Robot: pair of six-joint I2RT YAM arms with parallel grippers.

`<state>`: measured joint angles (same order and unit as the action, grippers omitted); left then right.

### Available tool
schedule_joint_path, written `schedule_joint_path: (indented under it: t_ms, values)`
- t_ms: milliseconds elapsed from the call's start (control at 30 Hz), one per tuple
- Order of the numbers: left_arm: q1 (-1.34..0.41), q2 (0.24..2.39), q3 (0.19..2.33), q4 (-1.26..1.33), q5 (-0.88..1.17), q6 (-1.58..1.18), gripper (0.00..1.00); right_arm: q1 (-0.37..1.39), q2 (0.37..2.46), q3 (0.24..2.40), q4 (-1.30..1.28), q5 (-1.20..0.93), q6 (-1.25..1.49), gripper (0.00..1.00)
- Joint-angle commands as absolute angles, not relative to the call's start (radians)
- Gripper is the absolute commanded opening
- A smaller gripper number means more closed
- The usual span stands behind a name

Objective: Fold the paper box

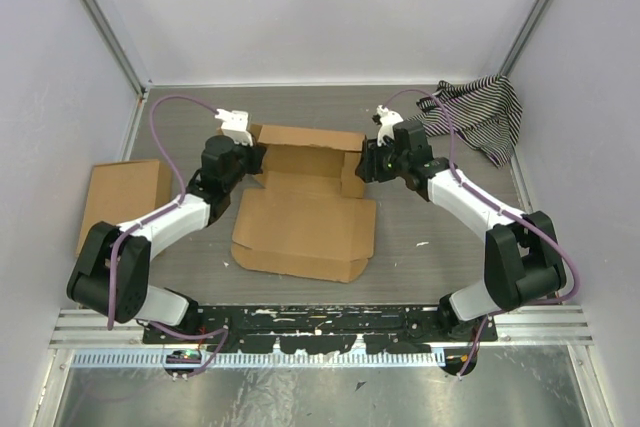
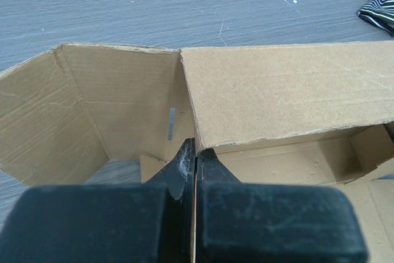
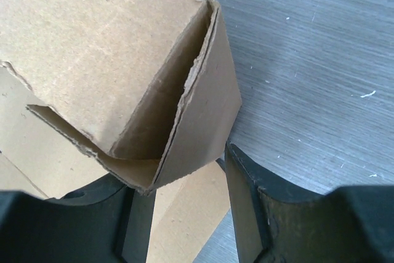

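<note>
Black left gripper (image 2: 196, 155) pinches the rough-edged brown paper box (image 2: 277, 90).

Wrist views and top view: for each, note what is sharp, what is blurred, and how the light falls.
Left wrist: the paper box is sharp, the left gripper near the lens dark and blurred. Right wrist: the box's edge and the table grain are crisp, the right gripper soft. Top: even light, faint shadows, no glare on the box.
</note>
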<state>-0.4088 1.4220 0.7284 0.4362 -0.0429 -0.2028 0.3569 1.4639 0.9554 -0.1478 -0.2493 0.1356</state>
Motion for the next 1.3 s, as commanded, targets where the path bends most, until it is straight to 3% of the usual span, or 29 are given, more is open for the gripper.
schedule_joint_path:
  t_ms: [0,167,300,367,467,533,633,700,800,1033,1133,1267]
  values:
    - [-0.420,1.441,0.761,0.427,-0.035,-0.200,0.00,0.369,1.463,0.988,-0.042,-0.210,0.144,0.52]
    - [-0.425,1.451,0.776,0.417,-0.033,-0.199,0.00,0.394,1.478,0.983,0.002,-0.161,0.167,0.51]
    - [-0.431,1.457,0.786,0.408,-0.034,-0.199,0.00,0.411,1.501,0.975,0.014,-0.040,0.216,0.44]
    - [-0.432,1.460,0.791,0.399,-0.037,-0.198,0.00,0.419,1.502,0.961,0.029,0.024,0.255,0.37]
    - [-0.435,1.459,0.796,0.391,-0.043,-0.198,0.00,0.444,1.500,0.955,0.006,0.189,0.318,0.19]
    - [-0.436,1.452,0.799,0.378,-0.052,-0.201,0.00,0.468,1.499,0.956,-0.035,0.375,0.376,0.12]
    - [-0.437,1.432,0.805,0.322,-0.075,-0.218,0.09,0.489,1.504,0.960,-0.079,0.517,0.424,0.10]
    - [-0.437,1.410,0.822,0.263,-0.081,-0.228,0.26,0.493,1.517,0.970,-0.096,0.555,0.422,0.09]
    - [-0.437,1.377,0.860,0.150,-0.103,-0.243,0.40,0.495,1.525,0.976,-0.099,0.609,0.412,0.07]
    - [-0.434,1.293,1.028,-0.130,-0.292,-0.211,0.49,0.493,1.523,0.979,-0.020,0.611,0.302,0.06]
    - [-0.404,1.289,1.072,-0.135,-0.414,-0.160,0.61,0.484,1.516,0.976,0.013,0.573,0.223,0.05]
    - [-0.234,1.370,1.143,-0.147,-0.309,-0.242,0.58,0.434,1.500,0.965,0.029,0.438,0.162,0.03]
